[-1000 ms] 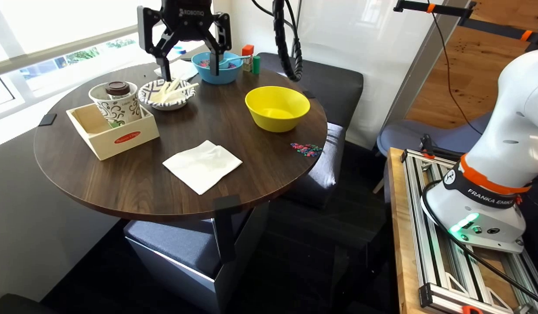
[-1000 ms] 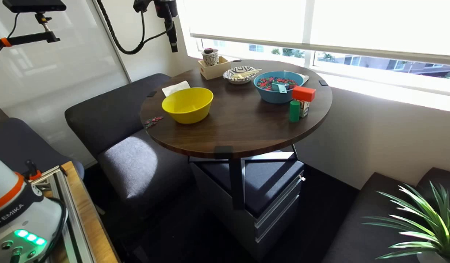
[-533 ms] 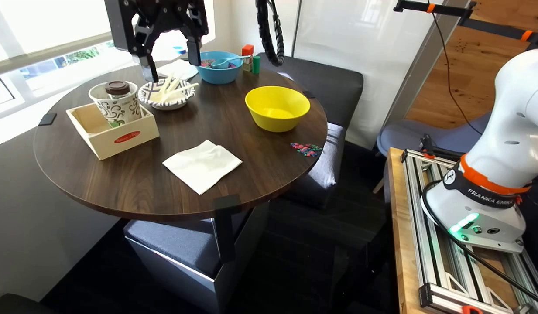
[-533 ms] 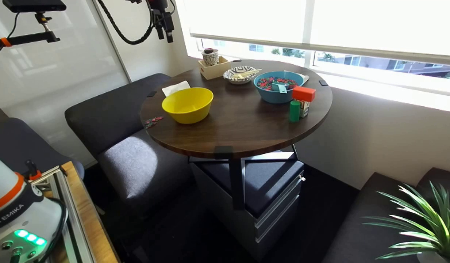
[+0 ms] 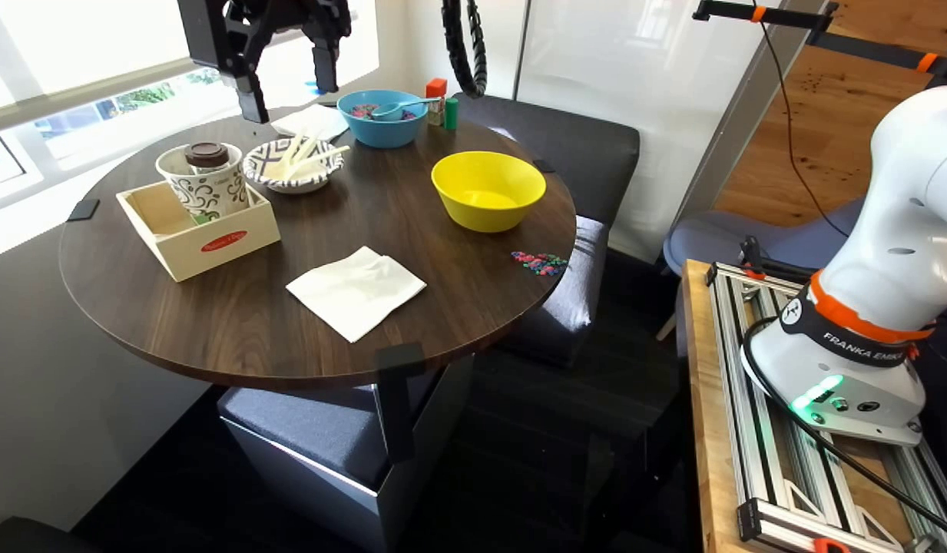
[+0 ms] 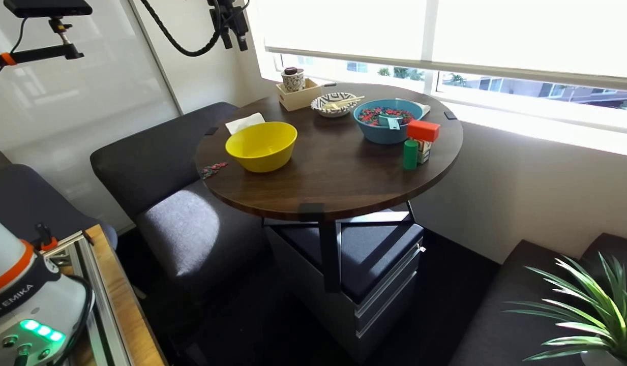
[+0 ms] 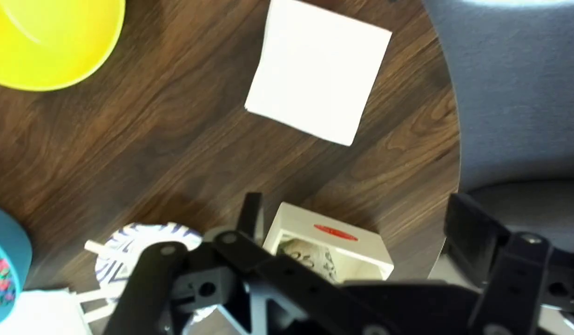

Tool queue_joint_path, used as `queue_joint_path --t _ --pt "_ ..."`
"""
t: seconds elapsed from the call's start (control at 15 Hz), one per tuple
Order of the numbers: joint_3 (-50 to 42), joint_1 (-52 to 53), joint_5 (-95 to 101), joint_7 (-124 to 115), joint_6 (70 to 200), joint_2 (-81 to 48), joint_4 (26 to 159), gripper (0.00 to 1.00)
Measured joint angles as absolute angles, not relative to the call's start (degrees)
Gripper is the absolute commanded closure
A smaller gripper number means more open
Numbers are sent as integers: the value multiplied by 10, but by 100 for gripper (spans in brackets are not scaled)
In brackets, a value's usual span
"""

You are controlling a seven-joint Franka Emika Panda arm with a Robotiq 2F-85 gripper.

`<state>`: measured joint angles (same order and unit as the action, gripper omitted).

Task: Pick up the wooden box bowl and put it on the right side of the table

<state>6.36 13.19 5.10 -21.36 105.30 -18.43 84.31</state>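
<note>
The wooden box bowl [image 5: 223, 247] is a pale, low-walled open box with a red oval on its side. It sits near the edge of the dark brown round table [image 5: 227, 322]. A patterned paper cup [image 5: 212, 192] with a brown-capped thing in it stands inside the box. The box also shows in an exterior view [image 6: 303, 97]. My gripper [image 5: 289, 100] is open and empty in the air, well above the table; it shows too in an exterior view [image 6: 235, 44]. In the wrist view the box [image 7: 324, 228] lies below, between the spread fingers [image 7: 359, 218], partly hidden by the gripper.
Beside the box is a patterned bowl [image 5: 277, 180] with pale sticks. A blue bowl [image 5: 382, 134] with a scoop, a red-topped box [image 5: 436, 88], a green cylinder [image 5: 451, 114], a yellow bowl [image 5: 488, 200], a napkin [image 5: 355, 296] and colourful bits [image 5: 541, 263] are on the table.
My gripper has risen and turned, moving up and left in an exterior view. It stays open. The box, cup and other things on the table have not moved.
</note>
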Motion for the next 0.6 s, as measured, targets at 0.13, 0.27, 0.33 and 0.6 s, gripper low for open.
queue_joint_path --t 0.13,0.27,0.33,0.6 --pt "64 140 93 -194 1077 -192 826 0" --pt "66 156 126 -169 1092 -215 787 0" --pt "67 164 136 -154 1102 -232 765 0" --pt "76 192 144 -71 1152 -310 676 0"
